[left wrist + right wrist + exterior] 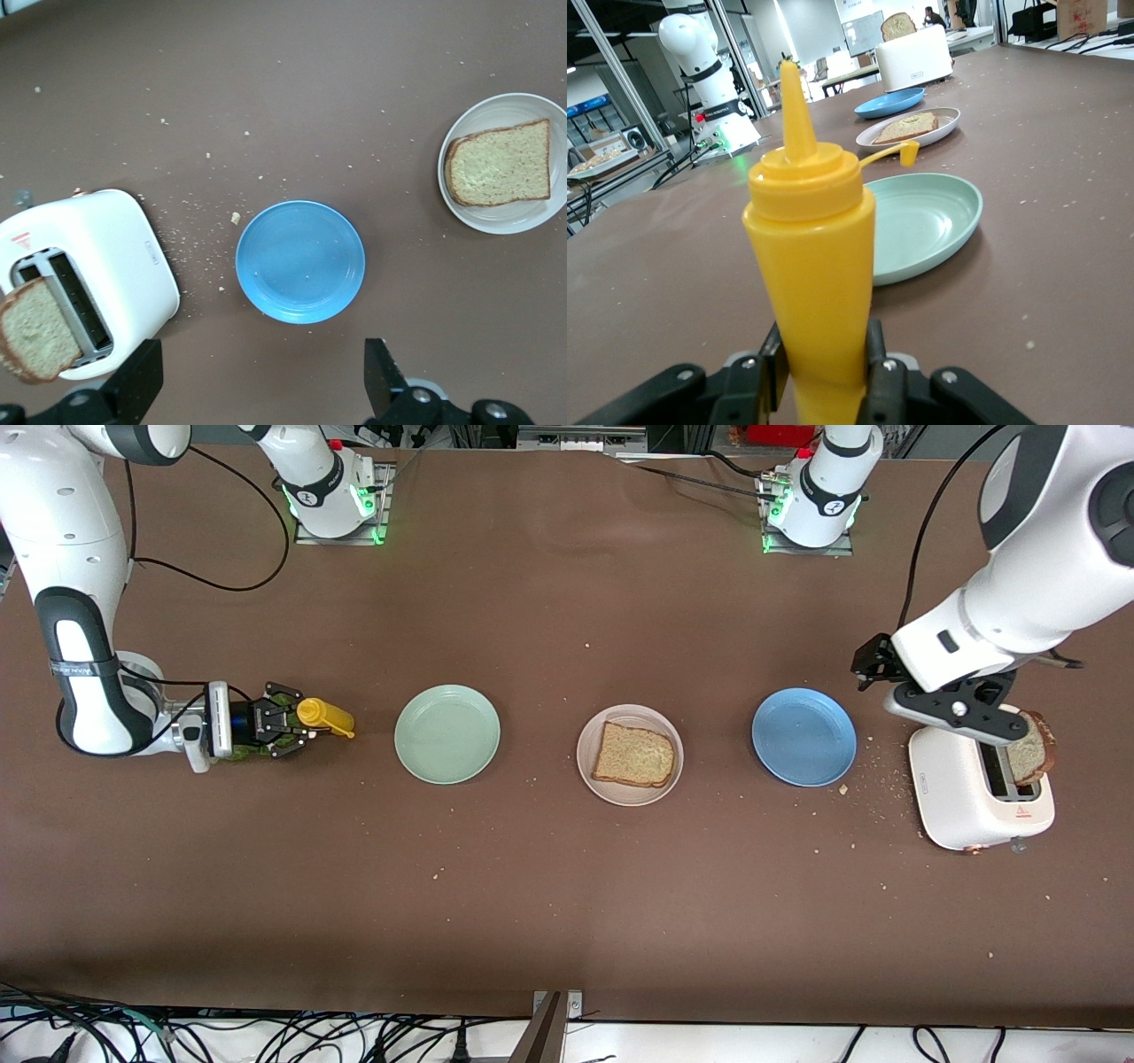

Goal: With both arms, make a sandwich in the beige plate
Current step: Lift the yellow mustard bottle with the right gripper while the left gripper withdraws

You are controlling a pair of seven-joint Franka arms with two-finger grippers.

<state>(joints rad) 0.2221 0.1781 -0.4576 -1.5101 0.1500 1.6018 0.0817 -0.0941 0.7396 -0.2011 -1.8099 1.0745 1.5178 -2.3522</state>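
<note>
On the crumb-strewn brown table (pixel 567 921), three plates sit in a row.

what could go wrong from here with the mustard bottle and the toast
The right hand grips the yellow bottle low on its body, so the tall bottle may tilt or slip when lifted. Its cap hangs open on a tether, so a hard squeeze could leak sauce. The left hand, open above the toaster, could nudge it while reaching for the leaning slice.
</note>
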